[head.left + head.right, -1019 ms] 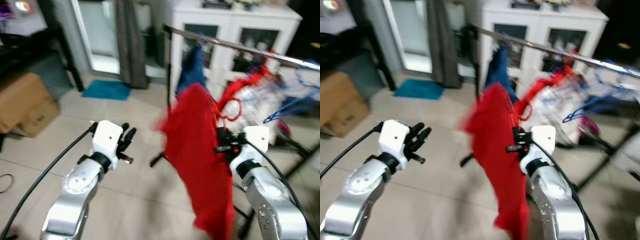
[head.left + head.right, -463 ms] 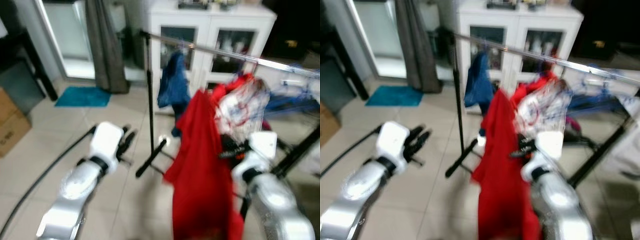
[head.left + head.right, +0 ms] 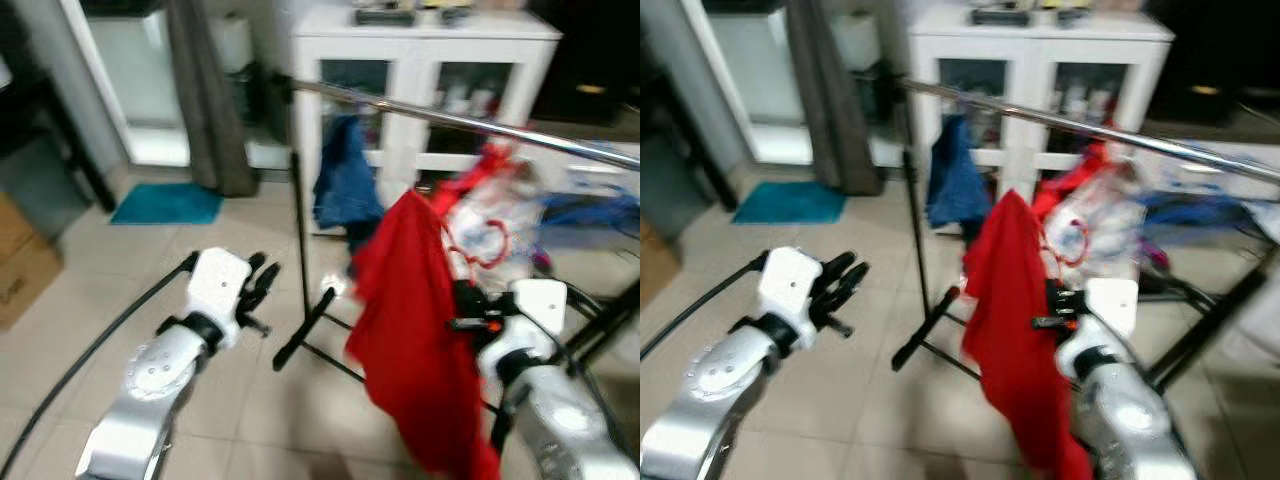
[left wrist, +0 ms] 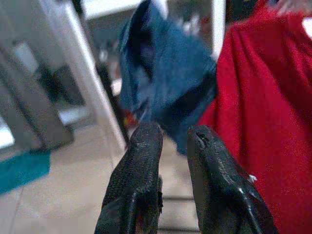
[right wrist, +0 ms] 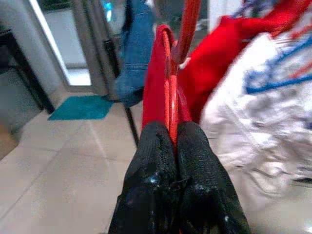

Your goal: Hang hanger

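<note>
My right gripper [image 3: 468,308] is shut on a red hanger [image 3: 480,237] that carries a red garment [image 3: 410,330]; the cloth hangs down in front of my right arm. In the right wrist view the two black fingers [image 5: 156,161] pinch the hanger's red wire [image 5: 171,112]. The hanger's hook sits below the silver clothes rail [image 3: 470,122], apart from it. My left gripper [image 3: 258,283] is raised at the left, empty, its fingers [image 4: 141,165] a narrow gap apart and nothing between them.
A blue garment [image 3: 345,185] and red and white clothes [image 3: 495,205] hang on the rail. The rack's black upright [image 3: 297,200] and foot [image 3: 302,330] stand ahead on the tiled floor. A white cabinet [image 3: 430,60] is behind; a cardboard box [image 3: 20,265] at left.
The camera has swung and steadied, so the whole scene has shifted. The red garment has swayed in my right gripper. Both grippers keep their states.
</note>
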Motion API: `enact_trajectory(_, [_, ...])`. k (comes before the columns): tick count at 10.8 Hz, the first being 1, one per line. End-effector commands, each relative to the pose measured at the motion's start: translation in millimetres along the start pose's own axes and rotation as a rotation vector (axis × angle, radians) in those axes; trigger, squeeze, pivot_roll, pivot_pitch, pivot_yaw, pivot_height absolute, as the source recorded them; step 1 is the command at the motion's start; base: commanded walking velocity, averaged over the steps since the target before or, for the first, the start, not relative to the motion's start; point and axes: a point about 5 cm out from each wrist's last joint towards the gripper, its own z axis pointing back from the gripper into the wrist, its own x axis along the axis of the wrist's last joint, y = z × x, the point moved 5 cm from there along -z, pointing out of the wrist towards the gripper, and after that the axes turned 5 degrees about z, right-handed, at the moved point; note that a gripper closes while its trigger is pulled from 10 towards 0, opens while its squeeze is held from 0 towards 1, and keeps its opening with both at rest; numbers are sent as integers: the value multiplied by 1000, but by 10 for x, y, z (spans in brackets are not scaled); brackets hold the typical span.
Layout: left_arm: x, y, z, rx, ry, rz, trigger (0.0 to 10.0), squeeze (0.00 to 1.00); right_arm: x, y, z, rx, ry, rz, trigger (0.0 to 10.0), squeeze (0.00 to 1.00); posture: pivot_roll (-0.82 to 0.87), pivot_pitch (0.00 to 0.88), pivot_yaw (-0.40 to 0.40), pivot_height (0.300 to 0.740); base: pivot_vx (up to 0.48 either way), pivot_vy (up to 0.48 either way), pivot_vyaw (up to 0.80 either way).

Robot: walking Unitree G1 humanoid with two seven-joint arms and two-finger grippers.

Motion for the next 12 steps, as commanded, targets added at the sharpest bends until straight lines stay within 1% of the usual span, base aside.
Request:
enact_trajectory(1, [-16, -11, 0, -8, 8, 3, 10000, 0, 73, -48, 54, -18, -24, 10, 10000, 0, 90, 14, 32, 740, 0, 0, 0])
enact_trajectory(2, [-23, -51, 17, -45, 8, 3, 10000, 0, 67, -69, 99, -35, -16, 22, 10000, 0, 64, 17, 37, 740, 0, 0, 0])
enact_trajectory(3, [-22, -121, 35, -107, 9, 17, 10000, 0, 77, -104, 121, -64, -14, 21, 10000, 0, 52, 17, 36, 740, 0, 0, 0])
enact_trajectory(4, [-53, -258, 88, -236, 22, 16, 10000, 0, 130, -135, 155, -93, -21, 19, 10000, 0, 28, 22, 18, 740, 0, 0, 0])
enact_trajectory(5, [-93, -335, 113, -299, 38, 6, 10000, 0, 160, -170, 190, -106, -26, 14, 10000, 0, 23, 21, 0, 740, 0, 0, 0])
enact_trajectory(6, [-98, -349, 112, -319, 35, -7, 10000, 0, 168, -214, 216, -126, -22, 20, 10000, 0, 19, 22, -13, 740, 0, 0, 0])
enact_trajectory(7, [-50, -404, 117, -331, 11, 33, 10000, 0, 131, -272, 252, -158, 8, 47, 10000, 0, 8, 18, -27, 740, 0, 0, 0])
enact_trajectory(8, [-44, -414, 122, -340, 10, 39, 10000, 0, 131, -274, 248, -166, 12, 51, 10000, 0, 8, 18, -27, 740, 0, 0, 0])
enact_trajectory(9, [-35, -507, 160, -381, 13, 36, 10000, 0, 112, -330, 260, -193, 35, 60, 10000, 0, 21, 29, -40, 740, 0, 0, 0])
enact_trajectory(10, [-42, -605, 231, -444, 27, 41, 10000, 0, 82, -380, 290, -215, 63, 81, 10000, 0, 17, 37, -27, 740, 0, 0, 0])
enact_trajectory(11, [-52, -630, 252, -461, 33, 45, 10000, 0, 68, -406, 310, -227, 76, 96, 10000, 0, 15, 39, -26, 740, 0, 0, 0])
enact_trajectory(12, [-107, -669, 294, -488, 62, 36, 10000, 0, 14, -536, 381, -260, 123, 186, 10000, 0, 22, 40, -22, 740, 0, 0, 0])
